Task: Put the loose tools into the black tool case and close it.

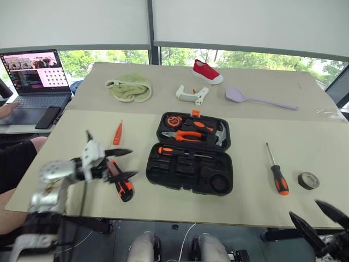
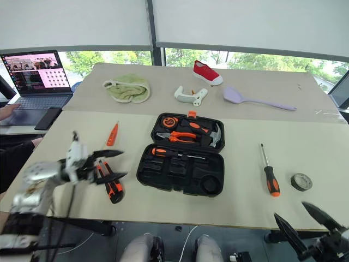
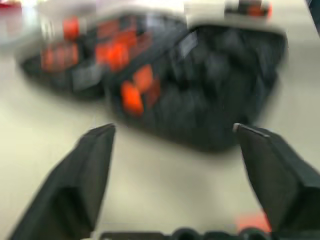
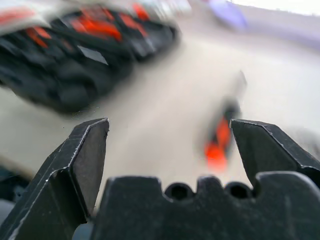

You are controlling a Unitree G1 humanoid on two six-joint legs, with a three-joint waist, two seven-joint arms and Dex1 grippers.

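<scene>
The black tool case lies open mid-table, with pliers, a hammer and an orange-handled screwdriver in its slots. My left gripper hovers open to the left of the case, just over an orange-black utility knife that lies on the table. In the left wrist view nothing sits between its fingers. A slim orange screwdriver lies behind it. Right of the case lie a black-and-orange screwdriver and a dark tape roll. My right gripper is open at the table's front right edge and holds nothing.
At the back lie a green cloth, a red shoe, a white handled object and a lilac spatula. A laptop, a phone and a person's hand are on the far left.
</scene>
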